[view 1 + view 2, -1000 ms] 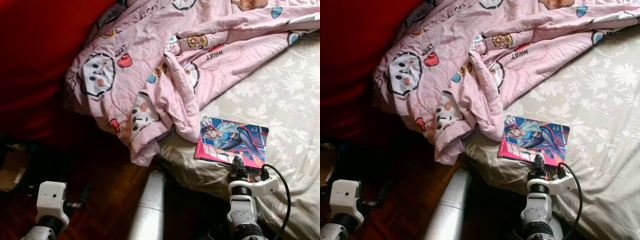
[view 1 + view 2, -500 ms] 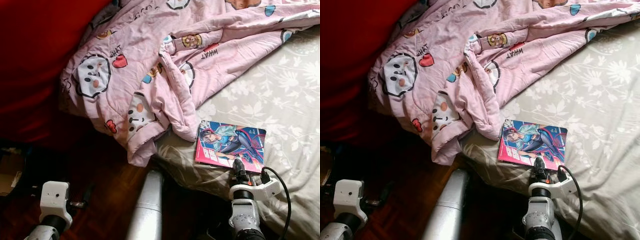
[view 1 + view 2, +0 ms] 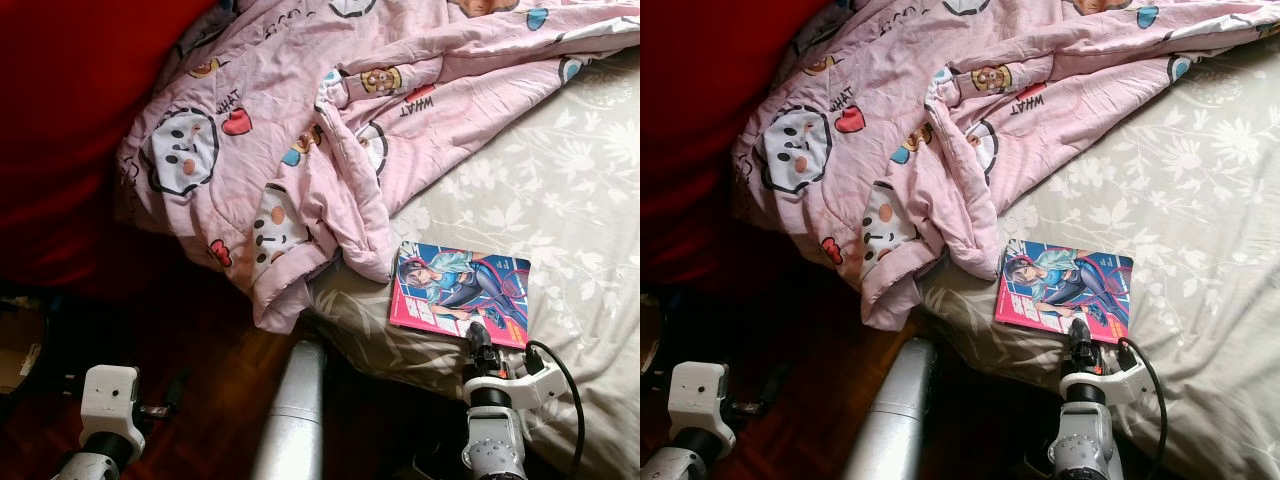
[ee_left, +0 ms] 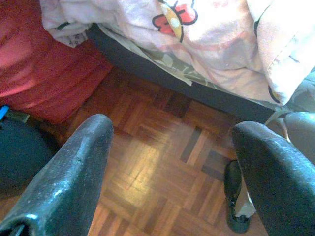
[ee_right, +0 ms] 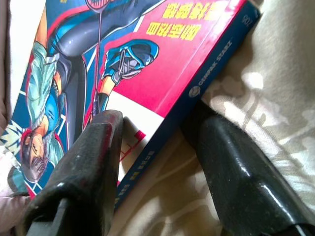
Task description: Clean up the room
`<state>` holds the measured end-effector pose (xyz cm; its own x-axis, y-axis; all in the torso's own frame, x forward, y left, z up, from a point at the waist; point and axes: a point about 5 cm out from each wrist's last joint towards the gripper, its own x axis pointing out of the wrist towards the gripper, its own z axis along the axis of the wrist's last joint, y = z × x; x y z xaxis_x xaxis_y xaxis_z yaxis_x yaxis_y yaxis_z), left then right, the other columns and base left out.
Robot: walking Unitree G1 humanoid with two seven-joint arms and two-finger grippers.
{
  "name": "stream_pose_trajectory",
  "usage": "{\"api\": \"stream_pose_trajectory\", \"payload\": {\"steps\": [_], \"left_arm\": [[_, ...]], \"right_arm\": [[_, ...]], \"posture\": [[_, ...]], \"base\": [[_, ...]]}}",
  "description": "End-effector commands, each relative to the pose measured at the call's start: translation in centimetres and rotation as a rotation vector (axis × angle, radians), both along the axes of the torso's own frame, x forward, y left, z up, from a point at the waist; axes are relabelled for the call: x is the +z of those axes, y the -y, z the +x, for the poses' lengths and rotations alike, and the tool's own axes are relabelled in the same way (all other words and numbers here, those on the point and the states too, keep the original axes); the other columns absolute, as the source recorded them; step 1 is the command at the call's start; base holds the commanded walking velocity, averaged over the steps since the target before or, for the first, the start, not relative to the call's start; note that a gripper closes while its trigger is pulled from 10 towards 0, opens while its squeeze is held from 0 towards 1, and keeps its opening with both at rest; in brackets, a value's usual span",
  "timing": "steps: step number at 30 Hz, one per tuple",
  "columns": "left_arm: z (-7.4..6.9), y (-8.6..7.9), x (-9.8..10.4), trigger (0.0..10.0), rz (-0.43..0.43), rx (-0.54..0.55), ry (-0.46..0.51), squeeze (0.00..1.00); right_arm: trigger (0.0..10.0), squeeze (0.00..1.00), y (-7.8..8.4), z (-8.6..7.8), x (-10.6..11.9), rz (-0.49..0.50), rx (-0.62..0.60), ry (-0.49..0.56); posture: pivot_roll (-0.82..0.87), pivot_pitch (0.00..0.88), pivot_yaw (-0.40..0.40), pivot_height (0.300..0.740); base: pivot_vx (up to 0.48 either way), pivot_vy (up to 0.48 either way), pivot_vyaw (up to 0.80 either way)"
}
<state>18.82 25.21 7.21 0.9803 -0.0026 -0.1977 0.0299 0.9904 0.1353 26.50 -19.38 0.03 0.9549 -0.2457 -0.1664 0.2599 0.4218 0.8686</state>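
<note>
A comic book [image 3: 460, 292] with a pink and blue cover lies flat on the bed near its front edge. My right gripper [image 3: 478, 338] is at the book's near edge, open. In the right wrist view one finger [image 5: 93, 152] rests over the cover [image 5: 147, 59], and the other finger [image 5: 231, 162] lies on the sheet beside the blue spine. My left gripper [image 4: 172, 132] hangs open and holds nothing, high over the parquet floor [image 4: 147, 162] on the left.
A crumpled pink cartoon blanket [image 3: 300, 130] spills over the bed's corner just left of the book. The floral grey sheet [image 3: 580, 200] stretches to the right. A big red cushion [image 3: 70, 100] stands at the left. A silver cylinder [image 3: 295, 410] rises in front of the bed.
The camera has shifted slightly, so the whole scene sits a bit differently. My right gripper stays at the book's near edge; the book has slid slightly toward the bed's front edge.
</note>
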Motion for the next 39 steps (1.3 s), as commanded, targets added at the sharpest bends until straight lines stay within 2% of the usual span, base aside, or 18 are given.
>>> {"api": "stream_pose_trajectory", "payload": {"steps": [1, 8, 16, 24, 32, 39], "left_arm": [[-1.1, -0.6, -1.1, 10.0, 0.013, 0.028, -0.059, 0.0], [-1.2, -0.6, -1.2, 10.0, 0.016, 0.028, -0.061, 0.0], [-1.2, -0.6, -1.3, 10.0, 0.019, 0.024, -0.061, 0.0], [-1.2, -0.5, -1.3, 10.0, 0.02, 0.02, -0.061, 0.0], [-1.1, -0.3, -1.3, 10.0, 0.021, 0.012, -0.062, 0.0], [-1.1, -0.3, -1.3, 10.0, 0.025, 0.011, -0.061, 0.0]], "right_arm": [[10.0, 0.0, -1.0, -2.5, -2.1, 0.088, -0.051, -0.082], [10.0, 0.0, -2.3, -2.0, -0.6, 0.116, 0.016, 0.021], [10.0, 0.0, -2.7, -3.0, -0.3, 0.122, 0.048, 0.038], [10.0, 0.0, -2.1, -4.1, -0.5, 0.121, 0.044, 0.014], [10.0, 0.0, -1.8, -3.3, -1.0, 0.117, 0.069, -0.023], [10.0, 0.0, -1.7, -2.4, -0.5, 0.117, 0.072, 0.002]], "posture": [[0.29, 0.534, 0.189, 0.608], [0.28, 0.533, 0.187, 0.608], [0.28, 0.53, 0.182, 0.608], [0.28, 0.528, 0.18, 0.608], [0.28, 0.525, 0.184, 0.608], [0.28, 0.522, 0.187, 0.608]], "base": [[0.0, 0.0, 0.0], [0.0, 0.0, 0.0], [0.0, 0.0, 0.0], [0.0, 0.0, 0.0], [0.0, 0.0, 0.0], [0.0, 0.0, 0.0]]}}
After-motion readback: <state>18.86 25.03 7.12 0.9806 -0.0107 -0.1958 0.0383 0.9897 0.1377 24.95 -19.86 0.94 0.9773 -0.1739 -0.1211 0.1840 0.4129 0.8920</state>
